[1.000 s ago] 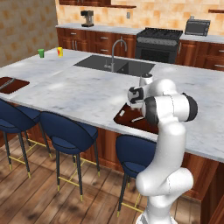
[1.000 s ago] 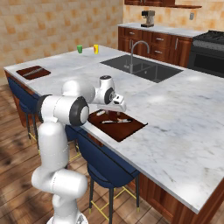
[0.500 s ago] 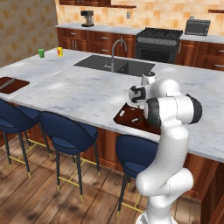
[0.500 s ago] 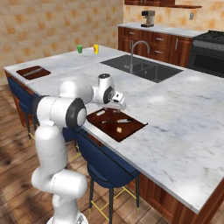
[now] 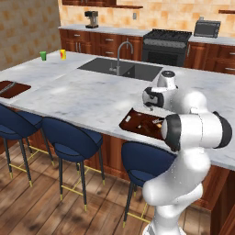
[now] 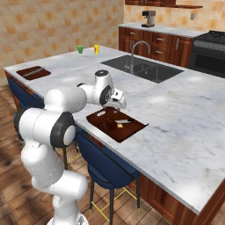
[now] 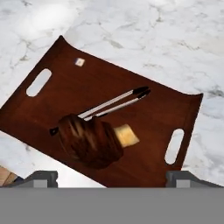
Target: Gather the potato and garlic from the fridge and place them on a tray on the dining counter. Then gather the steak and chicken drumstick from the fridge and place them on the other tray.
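Observation:
My gripper (image 7: 115, 177) hangs open just above the dark brown wooden tray (image 7: 65, 87) on the dining counter (image 5: 78, 92), nothing between its fingers. On the tray lies a dark brown, lumpy steak (image 7: 89, 141), close below the gripper. Beside it are metal tongs (image 7: 114, 104), a small tan cube (image 7: 126, 134) and a tiny white cube (image 7: 79, 62). From the base views, the gripper (image 5: 152, 107) (image 6: 117, 104) is over the tray (image 5: 137, 127) (image 6: 112, 132) near the counter's front edge. The garlic and the fridge are out of view.
A second dark tray (image 5: 11, 87) (image 6: 33, 72) lies at the counter's far left end. The dark sink with its faucet (image 5: 124, 69) sits behind the near tray. Green (image 5: 43, 55) and yellow (image 5: 63, 54) cups stand at the back left. Blue stools (image 5: 69, 137) line the front.
The hand has drifted slightly over the tray while the arm's elbow swung round. The tray has not moved, but the things on it have shifted.

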